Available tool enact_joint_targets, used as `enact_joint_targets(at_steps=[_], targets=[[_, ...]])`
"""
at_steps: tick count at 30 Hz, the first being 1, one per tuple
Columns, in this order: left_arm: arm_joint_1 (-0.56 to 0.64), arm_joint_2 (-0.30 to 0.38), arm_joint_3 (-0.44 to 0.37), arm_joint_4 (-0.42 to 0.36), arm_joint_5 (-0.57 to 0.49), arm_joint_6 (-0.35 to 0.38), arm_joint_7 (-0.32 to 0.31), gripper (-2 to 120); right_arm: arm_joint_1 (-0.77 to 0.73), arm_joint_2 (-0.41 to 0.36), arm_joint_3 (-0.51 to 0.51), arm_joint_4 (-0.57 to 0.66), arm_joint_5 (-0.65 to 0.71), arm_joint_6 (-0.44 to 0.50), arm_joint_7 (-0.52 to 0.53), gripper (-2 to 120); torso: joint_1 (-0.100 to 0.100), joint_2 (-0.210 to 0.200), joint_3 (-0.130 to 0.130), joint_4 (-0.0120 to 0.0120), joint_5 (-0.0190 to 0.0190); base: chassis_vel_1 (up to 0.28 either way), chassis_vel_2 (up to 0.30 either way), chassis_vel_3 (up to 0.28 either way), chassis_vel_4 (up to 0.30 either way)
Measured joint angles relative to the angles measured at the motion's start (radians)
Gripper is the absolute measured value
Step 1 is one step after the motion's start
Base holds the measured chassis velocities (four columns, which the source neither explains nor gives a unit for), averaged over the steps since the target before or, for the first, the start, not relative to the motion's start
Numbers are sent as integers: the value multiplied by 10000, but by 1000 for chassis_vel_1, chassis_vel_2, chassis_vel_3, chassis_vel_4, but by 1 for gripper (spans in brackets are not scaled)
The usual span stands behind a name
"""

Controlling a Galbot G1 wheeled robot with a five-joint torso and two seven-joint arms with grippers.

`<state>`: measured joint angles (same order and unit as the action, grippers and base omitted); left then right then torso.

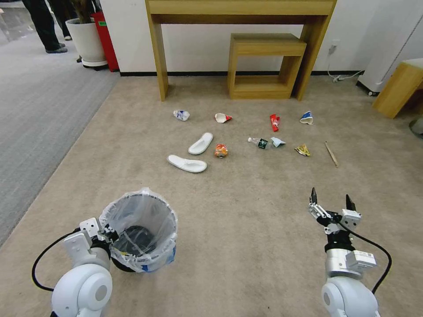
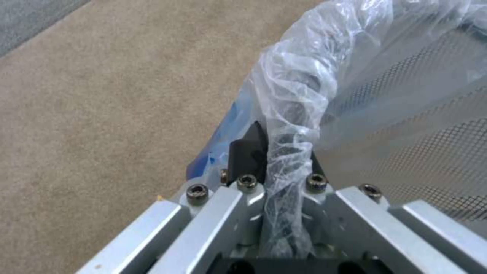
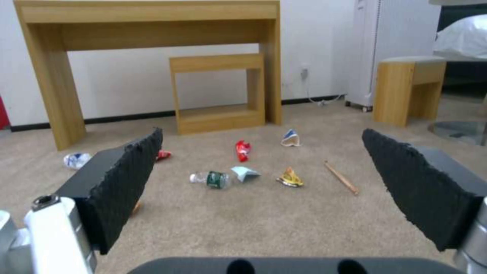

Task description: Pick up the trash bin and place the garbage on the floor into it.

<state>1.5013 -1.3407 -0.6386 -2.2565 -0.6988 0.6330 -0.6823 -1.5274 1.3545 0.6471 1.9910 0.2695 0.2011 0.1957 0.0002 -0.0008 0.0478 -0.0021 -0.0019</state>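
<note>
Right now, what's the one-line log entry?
left gripper: shut on trash bin rim | right gripper: open, empty | garbage: on floor

white wall (image 1: 198, 48) | wooden desk (image 1: 240, 9) | wooden stool (image 1: 264, 66) | grey carpet (image 1: 39, 105)

Far wall: tall wooden desk (image 1: 240, 13), small wooden shelf unit (image 1: 263, 61) tucked beneath it. Far left: white planter (image 1: 87, 40), red bin (image 1: 105, 39) just beside it. Grey carpet (image 1: 39, 110) along left. Wooden stool (image 1: 398, 88) far right, cable (image 1: 346, 77) at baseboard
</note>
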Motion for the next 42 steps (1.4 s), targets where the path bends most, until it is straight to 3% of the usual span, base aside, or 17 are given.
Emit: enact_joint_targets(at_steps=[20, 27, 33, 42], targets=[[-6, -292, -433, -377, -2258, 498, -1203, 1, -306, -313, 67, -12, 32, 255, -113, 100, 0, 1, 0, 0, -3, 0, 0, 0, 0], [48, 257, -500, -353, -3267, 843, -1769, 1, -412, -455, 59, -63, 81, 284, -163, 100, 0, 1, 0, -1, -4, 0, 0, 0, 0], [171, 1166, -669, -479, -4662, 1038, -2448, 1, -462, -456, -73, -180, 7, 316, -205, 100, 0, 1, 0, 0, 0, 0, 0, 0, 0], [69, 1399, -710, -472, -5077, 1044, -2744, 1, -504, -347, -193, -194, -157, 391, -240, 100, 0, 1, 0, 0, -2, 0, 0, 0, 0]])
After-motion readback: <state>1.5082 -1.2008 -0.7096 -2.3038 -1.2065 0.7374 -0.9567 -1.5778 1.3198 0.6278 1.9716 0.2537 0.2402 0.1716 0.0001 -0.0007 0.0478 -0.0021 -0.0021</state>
